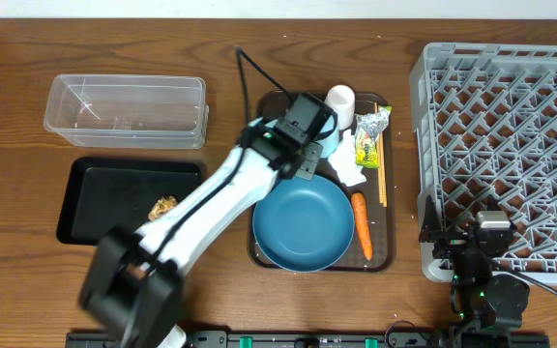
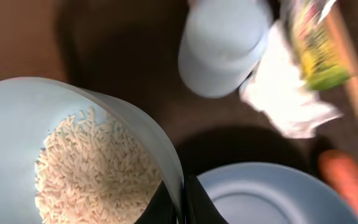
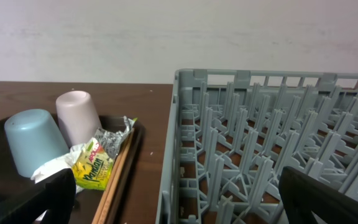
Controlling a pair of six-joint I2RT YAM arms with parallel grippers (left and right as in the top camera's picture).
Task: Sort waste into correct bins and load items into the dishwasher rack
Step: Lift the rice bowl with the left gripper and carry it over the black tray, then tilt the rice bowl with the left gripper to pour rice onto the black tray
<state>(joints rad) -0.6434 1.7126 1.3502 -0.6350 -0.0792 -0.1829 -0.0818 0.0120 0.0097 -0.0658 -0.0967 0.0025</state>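
At the brown tray's (image 1: 383,237) near end lies the dark-blue plate (image 1: 303,230), nearly filling the width, with the orange carrot (image 1: 361,224) along its right edge. Right of the tray, past a bare strip of desk, the right claw (image 3: 179,186) hangs with fingers wide apart at the grey rack's (image 1: 511,126) near corner. Mid-tray, the left claw (image 2: 182,206) is clamped on the rim of the small light-blue bowl (image 2: 17,124), which holds white rice (image 2: 98,171) and is held up in the air above the tray. Beyond lie the crumpled tissue (image 2: 284,102), shiny wrapper (image 2: 312,50) and chopsticks (image 1: 381,169) by the right rim, then the upside-down light-blue cup (image 2: 222,43) and white cup (image 1: 340,99). Left of the tray sits the black tray (image 1: 104,198) with a brown lump (image 1: 163,206), and the clear tub (image 1: 124,111) farther back.
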